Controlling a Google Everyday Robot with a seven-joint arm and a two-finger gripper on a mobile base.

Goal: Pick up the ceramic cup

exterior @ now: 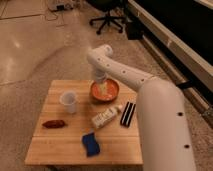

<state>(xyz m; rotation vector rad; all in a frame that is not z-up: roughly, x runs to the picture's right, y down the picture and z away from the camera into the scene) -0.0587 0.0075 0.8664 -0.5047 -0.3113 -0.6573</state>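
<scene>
The ceramic cup (pixel 68 101) was small, plain white, handleless, narrowing a bit toward its base, and upright with the mouth up. It stood on the picture-left half of the wooden table (pixel 57 149), toward the back, with nothing touching it. Your gripper (pixel 102 86) hung at the end of the white arm (pixel 125 76), pointing down over the orange-brown bowl (pixel 114 95), well above its rim. You could not tell whether it was wide or narrow, since it blended with the bowl's inside. The cup was not under the gripper. It sat picture-left of it, near the bowl but apart from it, and slightly closer to the camera. A white labelled bottle (pixel 105 118) lay on its side in front of the bowl, with a flat black object (pixel 128 114) just beside it. A blue sponge (pixel 91 144) lay near the front edge, and a reddish-brown item (pixel 54 123) lay in front of the cup.
</scene>
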